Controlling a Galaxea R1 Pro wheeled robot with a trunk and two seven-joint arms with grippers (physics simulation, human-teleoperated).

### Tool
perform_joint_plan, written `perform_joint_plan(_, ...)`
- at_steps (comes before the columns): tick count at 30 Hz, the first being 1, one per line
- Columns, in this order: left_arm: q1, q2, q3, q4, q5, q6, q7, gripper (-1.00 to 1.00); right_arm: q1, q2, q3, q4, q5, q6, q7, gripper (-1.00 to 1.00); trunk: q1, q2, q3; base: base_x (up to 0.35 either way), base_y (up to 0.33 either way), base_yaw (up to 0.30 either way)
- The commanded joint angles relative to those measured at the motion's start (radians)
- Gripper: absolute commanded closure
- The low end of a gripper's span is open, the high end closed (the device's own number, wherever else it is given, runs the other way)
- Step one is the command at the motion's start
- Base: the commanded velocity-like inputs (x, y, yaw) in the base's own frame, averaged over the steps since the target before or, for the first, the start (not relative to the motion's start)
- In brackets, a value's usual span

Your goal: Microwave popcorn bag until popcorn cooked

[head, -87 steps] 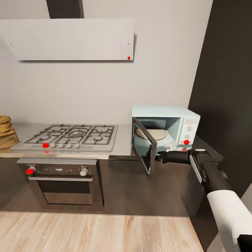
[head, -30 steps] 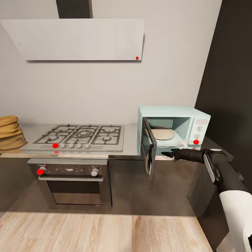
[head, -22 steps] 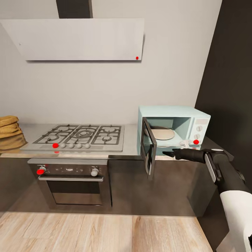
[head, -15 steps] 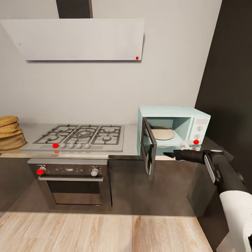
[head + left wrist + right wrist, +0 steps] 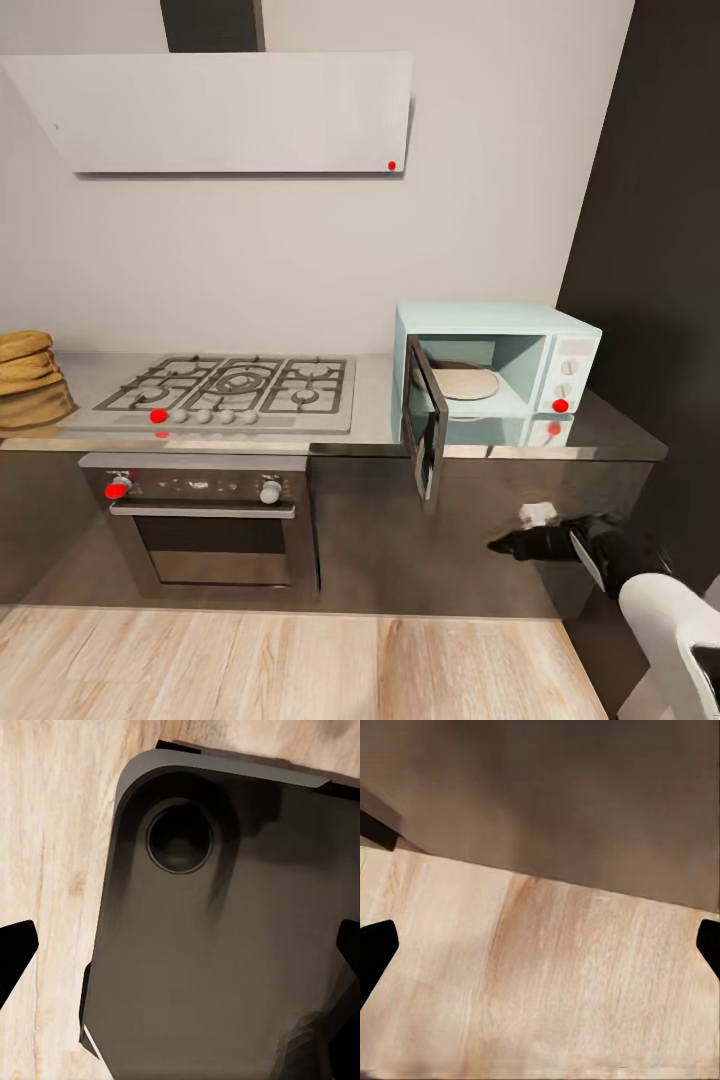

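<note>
the grey steel countertop [image 5: 375, 405] runs across the head view over dark cabinets. a gas hob [image 5: 215, 392] with grey grates is set into it near 9 o'clock. at its 3 o'clock end stands the mint-blue microwave [image 5: 497, 370], door swung open. at the far 9 o'clock edge sits a tan crumpled popcorn bag [image 5: 28, 378], partly cut off.

Even, soft light; faint reflections on the countertop [image 5: 370, 425]; renders slightly blurred
</note>
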Motion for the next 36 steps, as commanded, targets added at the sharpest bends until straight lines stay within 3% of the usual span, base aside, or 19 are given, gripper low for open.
perform_joint_plan(1,0.0,0.0,0.001,0.0,0.006,-0.002,0.0,-1.0,-0.001,0.001,-0.008,0.108,0.012,-0.068,-0.037,-1.0,0.0,-0.001,-0.001,0.0,0.0,0.0)
perform_joint_plan(2,0.0,-0.001,0.001,0.0,0.006,-0.002,0.0,-1.0,-0.001,0.003,-0.007,0.183,0.016,-0.123,-0.069,-1.0,0.0,-0.001,-0.001,0.0,0.0,0.0)
perform_joint_plan(3,0.0,-0.001,0.001,0.0,0.006,-0.002,0.0,-1.0,0.0,0.01,-0.005,0.309,0.033,-0.248,-0.129,-1.0,0.0,-0.001,-0.001,0.0,0.0,0.0)
perform_joint_plan(5,0.0,-0.001,0.001,0.0,0.006,-0.002,0.0,-1.0,0.028,0.019,-0.004,0.367,0.067,-0.351,-0.173,-1.0,0.0,-0.001,-0.001,0.0,0.0,0.0)
perform_joint_plan(9,0.0,-0.001,0.002,0.0,0.006,-0.002,0.0,-1.0,0.198,0.024,-0.005,0.393,0.086,-0.415,-0.21,-1.0,0.0,-0.001,-0.001,0.0,0.0,0.0)
perform_joint_plan(11,0.0,-0.001,0.002,0.0,0.006,-0.002,0.0,-1.0,0.248,0.033,-0.006,0.394,0.086,-0.426,-0.25,-1.0,0.0,-0.001,-0.001,0.0,0.0,0.0)
perform_joint_plan(12,0.0,-0.001,0.002,0.0,0.006,-0.002,0.0,-1.0,0.309,0.057,-0.007,0.395,0.083,-0.441,-0.324,-1.0,0.0,-0.001,-0.001,0.0,0.0,0.0)
perform_joint_plan(14,0.0,-0.001,0.002,0.0,0.006,-0.002,0.0,-1.0,0.388,0.079,-0.011,0.395,0.079,-0.471,-0.422,-1.0,0.0,-0.001,-0.001,0.0,0.0,0.0)
perform_joint_plan(15,0.0,0.0,0.002,0.0,0.006,-0.002,0.0,-1.0,0.457,0.092,-0.014,0.395,0.064,-0.503,-0.489,-1.0,0.0,-0.001,-0.001,0.0,0.0,0.0)
perform_joint_plan(17,0.0,0.0,0.002,0.0,0.006,-0.002,0.0,-1.0,0.497,0.099,-0.015,0.395,0.028,-0.518,-0.518,-1.0,0.0,-0.001,-0.001,0.0,0.0,0.0)
perform_joint_plan(21,0.0,0.0,0.002,0.002,0.006,-0.002,0.001,-1.0,0.525,0.103,-0.016,0.396,-0.062,-0.525,-0.54,-1.0,0.0,-0.001,-0.001,0.0,0.0,0.0)
perform_joint_plan(30,0.0,0.0,0.003,0.002,0.007,-0.002,0.002,-1.0,0.552,0.103,-0.016,0.397,-0.075,-0.525,-0.54,-1.0,0.0,-0.001,-0.001,0.0,0.0,0.001)
perform_joint_plan(36,0.0,-0.001,0.002,0.001,0.007,-0.002,0.002,-1.0,0.571,0.103,-0.016,0.397,-0.075,-0.522,-0.54,-1.0,0.0,-0.001,0.002,0.0,0.0,0.183)
